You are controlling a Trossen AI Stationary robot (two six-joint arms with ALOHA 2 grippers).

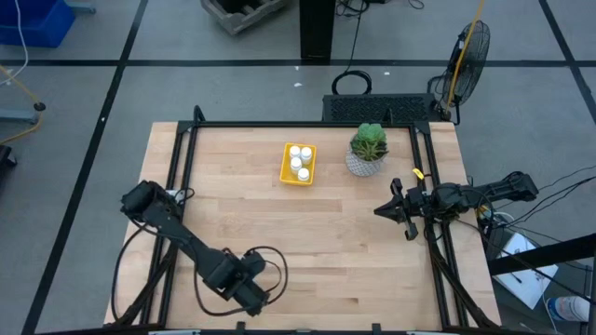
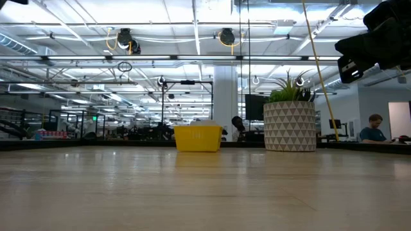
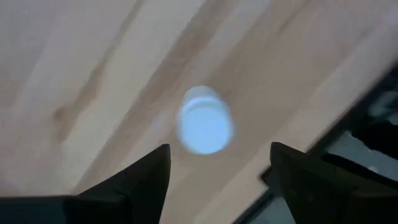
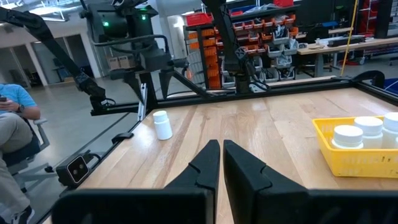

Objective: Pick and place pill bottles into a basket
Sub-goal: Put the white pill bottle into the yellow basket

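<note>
Left gripper (image 3: 214, 165) hung over the near edge of the table (image 1: 354, 242), fingers (image 3: 146, 177) spread apart and gripping nothing; directly ahead of them stood one pill bottle (image 3: 205, 121), upright on the bare wood, seen cap-on and not touched by either finger; sat close to the dark frame rail along that near edge; same bottle (image 4: 162, 124) seen from across the table standing alone, well apart from the basket. Right gripper (image 4: 222, 163) waited at the right side of the table, fingers pressed together and empty, pointing inward over the wood; showed in the overhead view (image 1: 402, 210) just below the plant pot. Basket (image 1: 298, 165), a small yellow tray, rested toward the far middle of the table; held four bottles (image 1: 299, 162) standing upright and packed close together; two of them plus part of a third showed above the yellow wall from the right wrist. Plant pot (image 1: 367, 158), white with a pattern and green leaves, stood just beside the basket on its right, not touching it. Beyond the table, a seated person (image 2: 373, 128) visible far off in the room; another person (image 4: 13, 134) in a blue shirt sat off the table's near side.
</note>
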